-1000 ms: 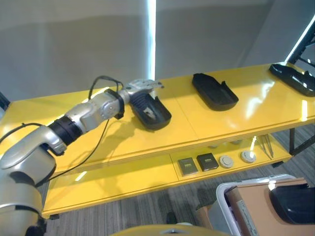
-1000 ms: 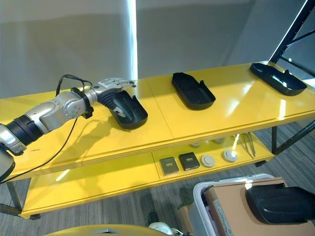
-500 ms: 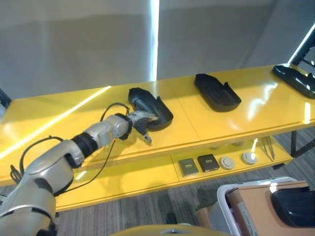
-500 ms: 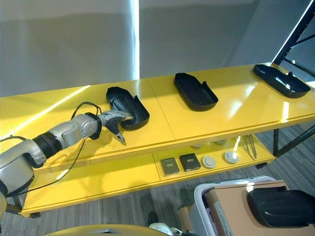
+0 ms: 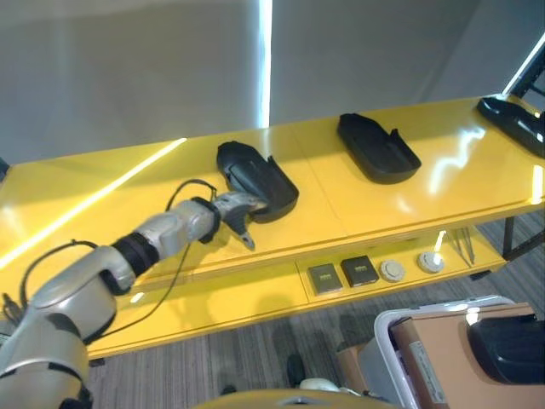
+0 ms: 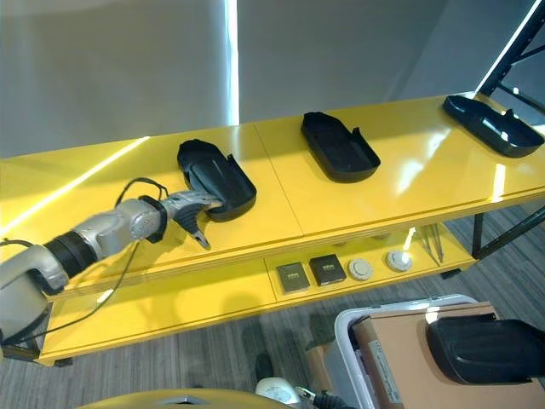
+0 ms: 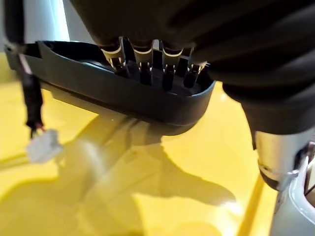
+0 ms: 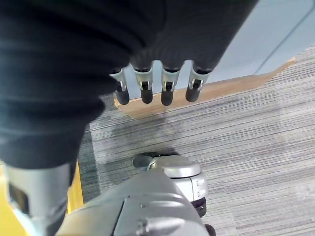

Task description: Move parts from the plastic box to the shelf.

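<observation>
Three black moulded parts lie on the yellow shelf's top board (image 5: 341, 217): one at the left (image 5: 255, 181), one in the middle (image 5: 377, 148), one at the far right (image 5: 515, 119). My left hand (image 5: 234, 211) is at the near end of the left part, open, its fingers (image 7: 142, 69) reaching straight over the part's rim (image 7: 123, 98) and its thumb hanging free below. Another black part (image 6: 485, 349) sits in the white plastic box (image 6: 341, 336) at the lower right. My right hand's fingers (image 8: 147, 88) hang straight over the carpet, holding nothing.
A brown cardboard liner (image 5: 443, 362) fills the plastic box under the part. The lower shelf board (image 5: 213, 298) carries two dark square pieces (image 5: 341, 275), two white round pieces (image 5: 410, 267) and thin metal tools (image 5: 462, 247). A grey wall stands behind the shelf.
My left hand has drawn back from above the left part to its near end. The part still lies flat on the shelf. The camera has shifted slightly.
</observation>
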Available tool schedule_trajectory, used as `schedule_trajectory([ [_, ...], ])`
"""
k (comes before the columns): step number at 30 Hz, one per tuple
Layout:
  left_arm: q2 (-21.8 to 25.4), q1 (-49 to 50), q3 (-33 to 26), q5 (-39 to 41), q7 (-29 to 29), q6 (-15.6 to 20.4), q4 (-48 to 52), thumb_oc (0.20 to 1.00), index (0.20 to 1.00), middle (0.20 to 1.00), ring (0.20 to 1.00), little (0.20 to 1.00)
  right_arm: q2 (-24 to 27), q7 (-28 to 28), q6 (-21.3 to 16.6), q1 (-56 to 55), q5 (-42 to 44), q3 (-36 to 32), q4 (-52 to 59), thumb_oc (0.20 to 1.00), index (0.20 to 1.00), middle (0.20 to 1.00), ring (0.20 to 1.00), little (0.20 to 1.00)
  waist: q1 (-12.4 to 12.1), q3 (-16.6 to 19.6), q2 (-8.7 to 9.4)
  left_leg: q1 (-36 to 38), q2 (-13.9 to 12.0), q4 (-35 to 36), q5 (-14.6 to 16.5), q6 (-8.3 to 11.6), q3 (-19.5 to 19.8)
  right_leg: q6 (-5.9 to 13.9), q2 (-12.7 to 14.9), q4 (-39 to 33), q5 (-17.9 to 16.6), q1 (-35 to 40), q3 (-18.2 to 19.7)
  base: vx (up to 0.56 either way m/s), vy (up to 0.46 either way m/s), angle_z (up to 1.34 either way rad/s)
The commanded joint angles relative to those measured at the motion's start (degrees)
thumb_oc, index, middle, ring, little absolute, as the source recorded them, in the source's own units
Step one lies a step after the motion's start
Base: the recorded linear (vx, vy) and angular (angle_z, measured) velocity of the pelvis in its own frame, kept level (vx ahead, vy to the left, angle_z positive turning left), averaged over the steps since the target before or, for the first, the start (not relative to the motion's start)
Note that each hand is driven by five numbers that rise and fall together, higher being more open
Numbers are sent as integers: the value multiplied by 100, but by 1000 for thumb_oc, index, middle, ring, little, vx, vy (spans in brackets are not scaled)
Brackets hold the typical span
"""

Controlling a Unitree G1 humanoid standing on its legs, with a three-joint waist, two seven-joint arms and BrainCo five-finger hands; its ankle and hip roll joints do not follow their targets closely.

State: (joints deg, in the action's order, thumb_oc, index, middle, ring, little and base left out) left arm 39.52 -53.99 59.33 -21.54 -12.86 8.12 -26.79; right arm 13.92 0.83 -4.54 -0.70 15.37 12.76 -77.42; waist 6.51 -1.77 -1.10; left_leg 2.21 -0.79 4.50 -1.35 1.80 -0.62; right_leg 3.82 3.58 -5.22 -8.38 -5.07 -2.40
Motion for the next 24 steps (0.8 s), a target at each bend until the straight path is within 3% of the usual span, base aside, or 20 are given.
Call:
schedule_trajectory([
  [1, 510, -1004, -12, 247, -62, 27, -111, 1000, 1000, 1000, 1000, 1000, -92, 163, 57, 89, -120, 47, -178, 1000, 1000, 1000, 1000, 1000, -44, -86, 28, -193, -470, 50, 100, 330, 182, 557, 412, 22, 778, 638, -79, 0, 0, 0],
  [2, 880, -1045, 25, 434, -181, 27, 108, 1000, 1000, 1000, 1000, 1000, -85, 195, 79, 85, -115, 28, -180, 1000, 1000, 1000, 1000, 1000, -75, -81, 28, -187, -473, 50, 90, 331, 194, 554, 414, 22, 783, 657, -99, 0, 0, 0],
  [12, 1999, -1058, 118, 1287, -515, 110, 1186, 1000, 1000, 1000, 1000, 1000, -144, 364, 115, 139, -145, 121, -171, 1000, 1000, 1000, 1000, 1000, -188, -76, 33, -200, -449, 50, 67, 345, 278, 553, 424, 22, 781, 697, -193, 1, 1, 5],
  [18, 1732, -474, -600, 1204, 27, 253, 1443, 1000, 1000, 1000, 1000, 1000, -181, 296, 37, 141, -135, 178, -68, 1000, 1000, 1000, 1000, 1000, -203, -119, 89, -225, -438, 50, 60, 343, 314, 536, 429, 22, 796, 707, -227, 0, 0, 1],
  [21, 1203, -425, -680, 741, 306, 316, 1307, 1000, 1000, 1000, 1000, 1000, -165, 189, -23, 179, -176, 201, -16, 1000, 1000, 1000, 1000, 1000, -164, -195, 90, -254, -434, 50, 63, 330, 322, 540, 427, 22, 790, 671, -223, -2, 1, 1],
  [24, 1011, -436, -690, 545, 409, 372, 1264, 1000, 1000, 1000, 1000, 1000, -141, 153, -52, 189, -198, 206, 17, 1000, 1000, 1000, 1000, 1000, -152, -211, 89, -261, -437, 50, 68, 321, 298, 540, 430, 22, 785, 645, -202, 0, 0, 0],
])
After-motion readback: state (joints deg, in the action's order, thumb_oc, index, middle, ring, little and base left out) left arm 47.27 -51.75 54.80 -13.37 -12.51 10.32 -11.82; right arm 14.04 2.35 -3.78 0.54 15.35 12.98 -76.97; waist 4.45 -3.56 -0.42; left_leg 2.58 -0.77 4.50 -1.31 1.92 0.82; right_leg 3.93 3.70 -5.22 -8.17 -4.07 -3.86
